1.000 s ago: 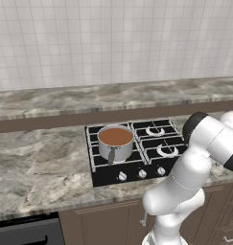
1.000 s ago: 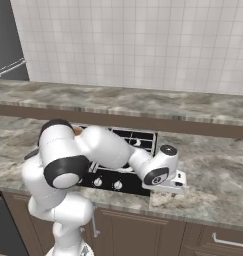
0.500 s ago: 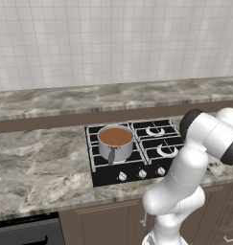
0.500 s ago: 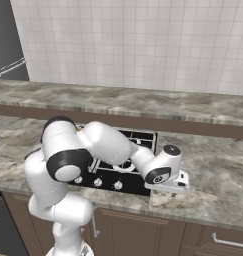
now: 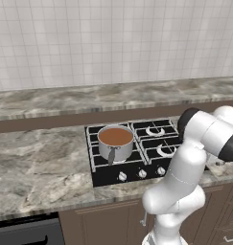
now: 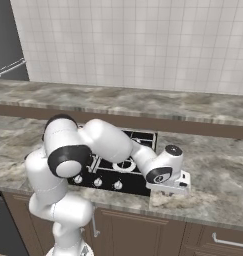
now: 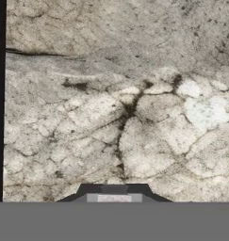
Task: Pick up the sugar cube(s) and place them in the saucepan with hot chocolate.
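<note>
Our arm reaching further right than a second ago, gripper (image 6: 169,186) now low over the marble counter (image 7: 134,94) just beside the cooktop (image 5: 137,150), jaw state we cannot tell, saucepan (image 5: 115,143) of hot chocolate (image 5: 115,137) unmoved on the front left burner.

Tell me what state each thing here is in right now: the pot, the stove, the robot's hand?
saucepan: upright on the front left burner, no lid, handle pointing toward the knobs.
hot chocolate: fills the saucepan nearly to the rim, flat and smooth.
cooktop: no flames visible; other burners bare.
gripper: low over the marble counter right of the cooktop; whether open or shut can't be told.
</note>
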